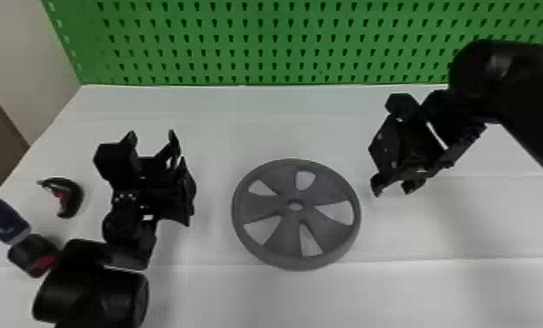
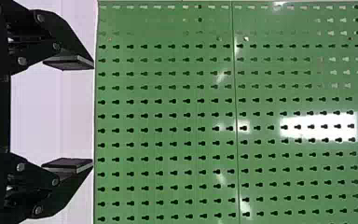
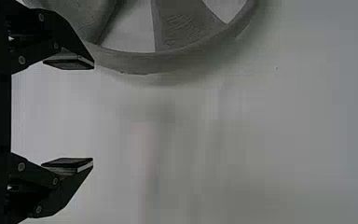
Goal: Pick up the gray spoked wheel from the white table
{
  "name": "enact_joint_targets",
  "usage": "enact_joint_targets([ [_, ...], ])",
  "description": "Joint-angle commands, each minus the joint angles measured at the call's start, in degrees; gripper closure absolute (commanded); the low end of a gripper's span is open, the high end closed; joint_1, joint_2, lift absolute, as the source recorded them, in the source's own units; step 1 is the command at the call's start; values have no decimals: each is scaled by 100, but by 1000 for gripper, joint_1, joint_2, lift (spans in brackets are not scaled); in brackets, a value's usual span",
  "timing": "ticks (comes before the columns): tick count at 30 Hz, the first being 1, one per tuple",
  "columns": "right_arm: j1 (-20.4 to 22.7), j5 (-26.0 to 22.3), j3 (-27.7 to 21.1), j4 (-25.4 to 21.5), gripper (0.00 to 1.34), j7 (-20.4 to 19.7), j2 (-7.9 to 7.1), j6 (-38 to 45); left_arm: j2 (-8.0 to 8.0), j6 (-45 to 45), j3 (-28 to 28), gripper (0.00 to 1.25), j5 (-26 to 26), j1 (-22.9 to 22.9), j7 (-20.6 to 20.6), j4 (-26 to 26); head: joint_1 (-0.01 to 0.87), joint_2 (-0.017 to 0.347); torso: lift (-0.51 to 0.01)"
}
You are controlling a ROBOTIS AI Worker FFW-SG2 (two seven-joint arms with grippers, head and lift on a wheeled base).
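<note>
Head view first: got a gray, broad-spoked wheel with a deep round rim [image 1: 327, 187] lying flat on the white table [image 1: 275, 301], spoked face up, hub axis pointing up off the tabletop. Round, so pretty much equally long every way across. Near the wheel's right side, apart from the rim and raised over the table: the black two-fingered right gripper [image 1: 395, 188], tips spread, empty. Off to the wheel's left, a bit farther out: the black two-fingered left gripper [image 1: 152, 134], tips aimed toward the metal-looking green pegboard [image 1: 266, 43] beyond the wheel.

On to the left wrist view: left gripper [image 2: 93, 114] about half open, holding nothing, pegboard ahead.

Right wrist view now: right gripper [image 3: 93, 114] about half open too, nothing held, with the wheel's rim just beside one finger, outside the gap.
</note>
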Motion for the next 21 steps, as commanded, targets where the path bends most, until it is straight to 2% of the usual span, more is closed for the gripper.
enact_joint_targets([
  [1, -56, -281, 364, -130, 516, -1, 11, 17, 0, 0, 1, 502, 3, 0, 0, 0, 770, 44, -98],
  [21, -153, -1080, 1217, -604, 516, 7, 38, -158, 0, 0, -7, 502, 3, -26, 0, 0, 770, 44, -98],
])
